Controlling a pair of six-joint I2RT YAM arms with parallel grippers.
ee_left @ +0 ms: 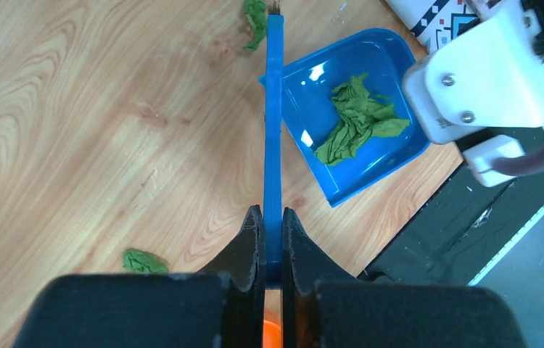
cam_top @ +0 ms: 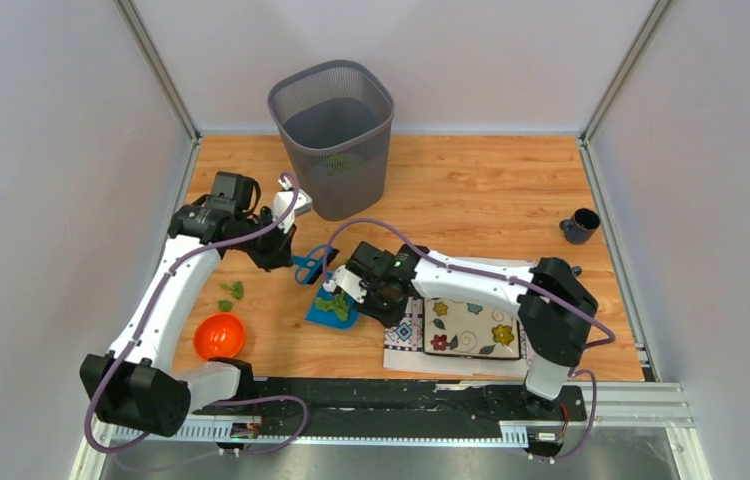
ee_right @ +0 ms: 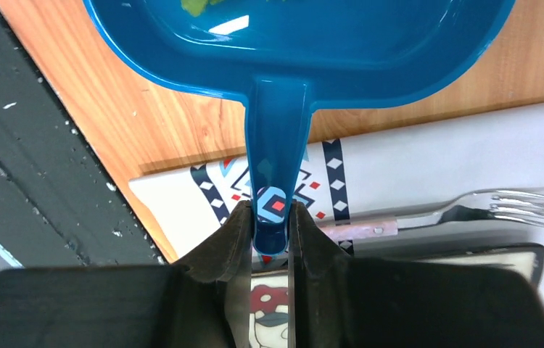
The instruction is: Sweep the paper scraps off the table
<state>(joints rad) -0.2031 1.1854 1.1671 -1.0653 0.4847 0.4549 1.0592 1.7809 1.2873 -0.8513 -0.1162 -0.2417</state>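
My left gripper (cam_top: 284, 257) (ee_left: 273, 233) is shut on the thin blue brush handle (ee_left: 274, 130), which reaches toward the blue dustpan (cam_top: 335, 310) (ee_left: 352, 156). My right gripper (cam_top: 358, 291) (ee_right: 273, 233) is shut on the dustpan's handle (ee_right: 278, 145); the pan (ee_right: 291, 43) is just above the table (cam_top: 471, 190). A clump of green paper scraps (ee_left: 357, 119) lies in the pan. Loose scraps lie on the table: one by the brush tip (ee_left: 256, 18), two left of the pan (cam_top: 234, 291).
A grey mesh bin (cam_top: 333, 135) stands at the back. An orange bowl (cam_top: 219, 335) sits front left. A white patterned placemat (cam_top: 406, 338) (ee_right: 414, 159) with a fork (ee_right: 487, 206) and a plate lies under my right arm. A dark cup (cam_top: 581, 225) stands far right.
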